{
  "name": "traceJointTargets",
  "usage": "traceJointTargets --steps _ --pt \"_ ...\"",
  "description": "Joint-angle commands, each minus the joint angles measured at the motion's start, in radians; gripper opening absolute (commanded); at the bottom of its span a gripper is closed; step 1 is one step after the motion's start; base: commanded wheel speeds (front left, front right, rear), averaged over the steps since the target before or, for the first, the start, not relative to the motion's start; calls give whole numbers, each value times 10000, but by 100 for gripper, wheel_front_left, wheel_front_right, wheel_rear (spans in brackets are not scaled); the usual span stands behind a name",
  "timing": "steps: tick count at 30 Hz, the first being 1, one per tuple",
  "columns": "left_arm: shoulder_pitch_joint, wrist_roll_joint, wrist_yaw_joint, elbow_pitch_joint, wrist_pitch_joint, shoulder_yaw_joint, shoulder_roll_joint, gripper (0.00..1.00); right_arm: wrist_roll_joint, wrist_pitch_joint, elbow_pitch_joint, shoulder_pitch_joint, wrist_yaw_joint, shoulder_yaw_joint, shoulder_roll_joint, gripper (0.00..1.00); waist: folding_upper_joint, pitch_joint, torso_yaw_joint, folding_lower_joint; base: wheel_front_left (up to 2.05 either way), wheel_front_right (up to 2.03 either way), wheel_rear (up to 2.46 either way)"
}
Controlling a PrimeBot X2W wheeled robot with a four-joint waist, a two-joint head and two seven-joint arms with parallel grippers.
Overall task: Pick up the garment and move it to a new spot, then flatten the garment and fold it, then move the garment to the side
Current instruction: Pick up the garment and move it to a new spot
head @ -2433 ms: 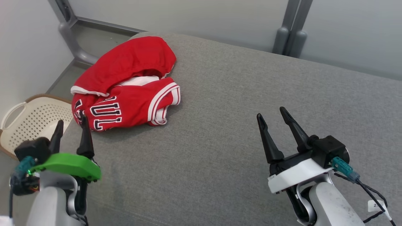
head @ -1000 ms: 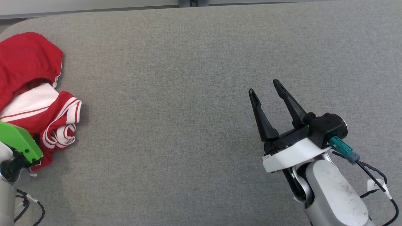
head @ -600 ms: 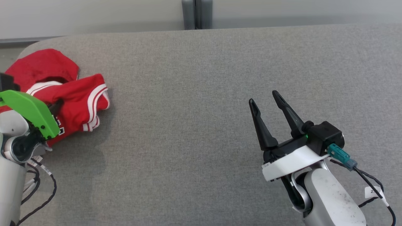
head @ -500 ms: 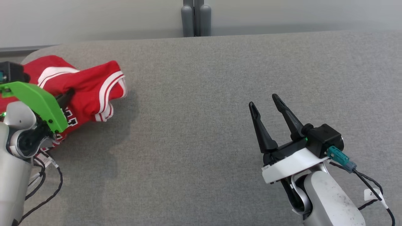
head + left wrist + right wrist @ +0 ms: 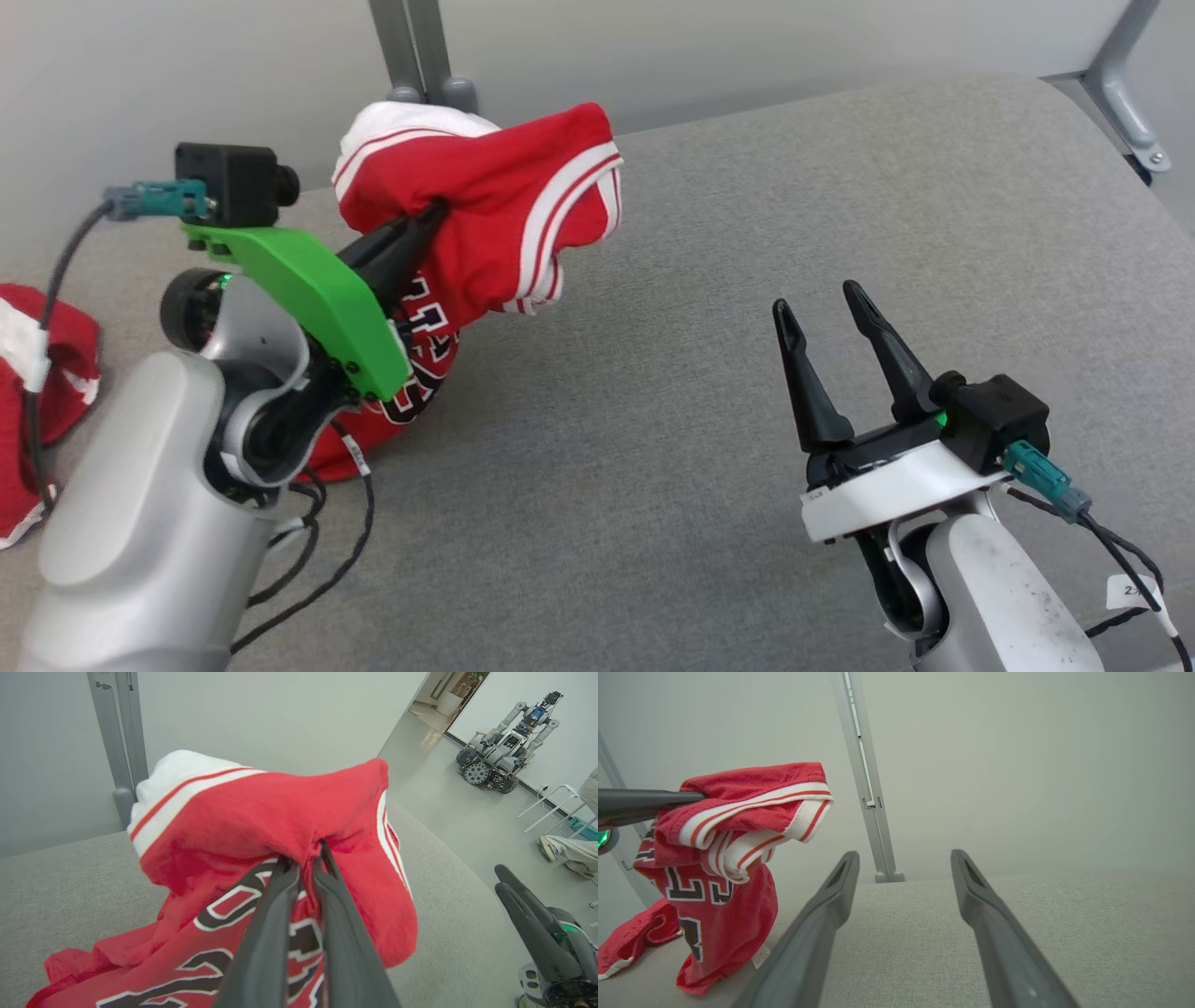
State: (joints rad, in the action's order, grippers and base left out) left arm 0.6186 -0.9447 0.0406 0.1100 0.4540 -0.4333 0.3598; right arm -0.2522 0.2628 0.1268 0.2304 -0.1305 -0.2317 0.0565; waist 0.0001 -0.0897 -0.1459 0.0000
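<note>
The red basketball jersey with white trim and black lettering [image 5: 495, 205] hangs bunched toward 10 o'clock in the head view. It is lifted above the grey fabric-covered table [image 5: 747, 215], with its lowest part clear of the surface. The left gripper [image 5: 431, 213] is pinched tight on 1 fold near the top, seemingly to carry the cloth clear. At 4 o'clock the right gripper [image 5: 815, 301] has its 2 fingers spread wide and holds nothing, likely waiting for the flattening.
</note>
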Motion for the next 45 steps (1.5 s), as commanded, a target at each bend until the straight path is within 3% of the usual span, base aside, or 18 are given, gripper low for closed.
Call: traceJointTargets --steps 1,9,12,13,14,22,30,39,45 --pt "-153 166 -112 -35 -231 -92 -159 0 25 30 -72 53 -5 74 -2 100 -1 -291 -627 0 0 0 0" --pt "-170 1168 -313 1444 -2126 -853 -1782 0 33 30 -259 277 -5 260 -22 100 -1 -917 -1186 0 0 0 0" --pt "42 1596 -74 2590 -2662 -1332 -2202 2 11 30 -272 377 -5 278 -38 100 -1 -1055 -1241 0 0 0 0" --pt "82 1682 50 2955 -2746 -1476 -2305 44 9 30 -269 390 -5 278 -41 100 -1 -1080 -1238 0 0 0 0" --pt "126 1820 150 3432 -2854 -1648 -2377 100 13 30 -257 396 -5 275 -42 100 -1 -1093 -1223 0 0 0 0" --pt "488 2043 712 5137 -4325 -2124 -2693 100 92 30 -99 204 -5 254 -16 100 -1 -828 -637 0 0 0 0" --pt "-61 2296 608 4869 -5905 -1804 -1936 100 56 30 -22 -63 -5 221 114 100 -1 -276 214 0 0 0 0" --pt "-1863 2646 -812 3267 -7027 -849 -569 100 -19 30 -7 -563 -5 427 211 100 -1 293 883 0 0 0 0" --pt "-3300 2495 -1474 2242 -7186 145 -206 100 -147 30 56 -867 -5 488 276 100 -1 472 1067 0 0 0 0"
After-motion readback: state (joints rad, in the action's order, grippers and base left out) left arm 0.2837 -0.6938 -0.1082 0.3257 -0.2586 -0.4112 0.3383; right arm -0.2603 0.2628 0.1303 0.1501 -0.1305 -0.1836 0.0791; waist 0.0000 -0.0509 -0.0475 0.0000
